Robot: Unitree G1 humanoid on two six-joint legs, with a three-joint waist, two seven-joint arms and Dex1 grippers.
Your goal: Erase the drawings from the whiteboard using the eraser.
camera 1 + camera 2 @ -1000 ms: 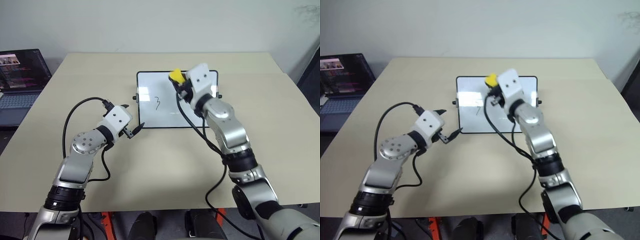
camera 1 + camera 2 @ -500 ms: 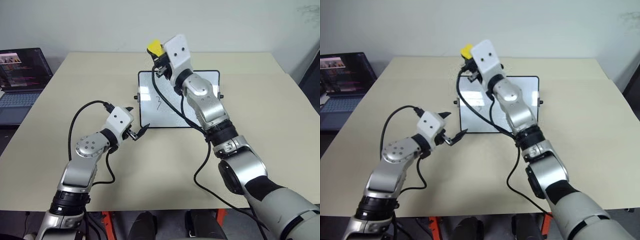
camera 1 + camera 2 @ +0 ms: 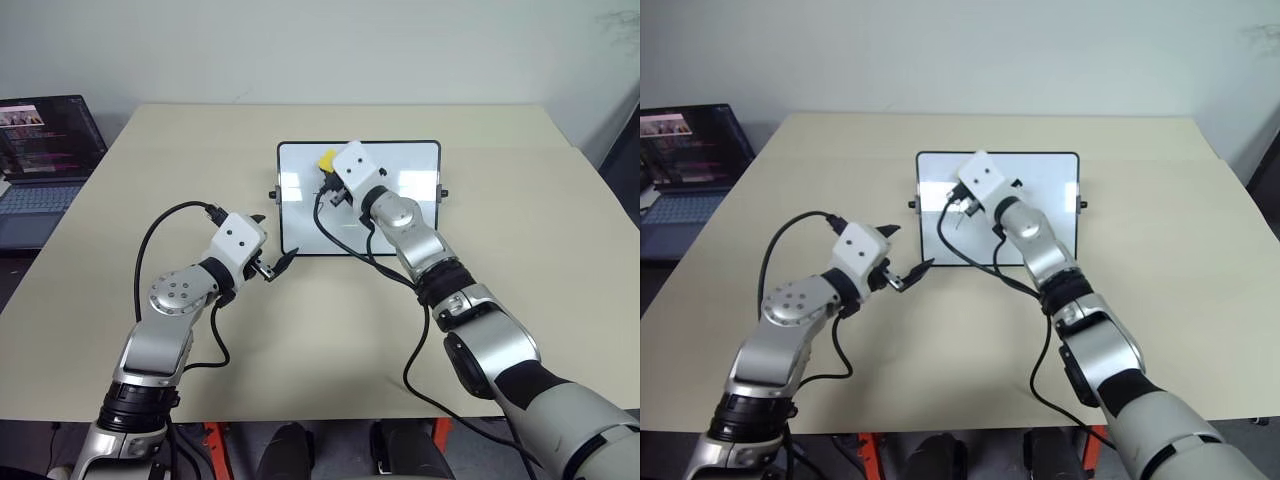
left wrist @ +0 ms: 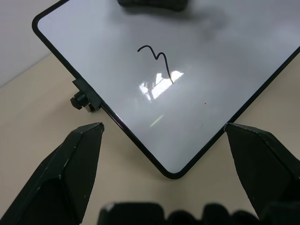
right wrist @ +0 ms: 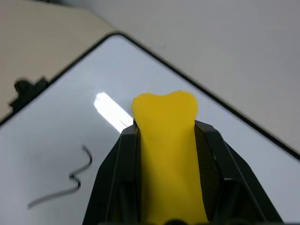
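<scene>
The whiteboard (image 3: 410, 170) stands upright on the table, beyond its middle. My right gripper (image 5: 168, 131) is shut on the yellow eraser (image 3: 325, 158) and holds it before the board's upper left part; whether it touches the surface I cannot tell. One dark squiggle of the drawings (image 5: 70, 183) sits just beside the eraser and is also seen in the left wrist view (image 4: 157, 58). My left gripper (image 3: 275, 236) stands open at the board's lower left corner, its fingers (image 4: 70, 159) spread either side of that corner with nothing between them.
The beige table (image 3: 300, 350) stretches wide in front of and beside the board. An open dark laptop (image 3: 45, 150) stands off the table's left edge. Black cables (image 3: 160, 240) loop from both wrists over the tabletop.
The right arm swung the eraser up past the board's top edge, then brought it down and nearer before the board's left part. The left gripper stayed at the corner.
</scene>
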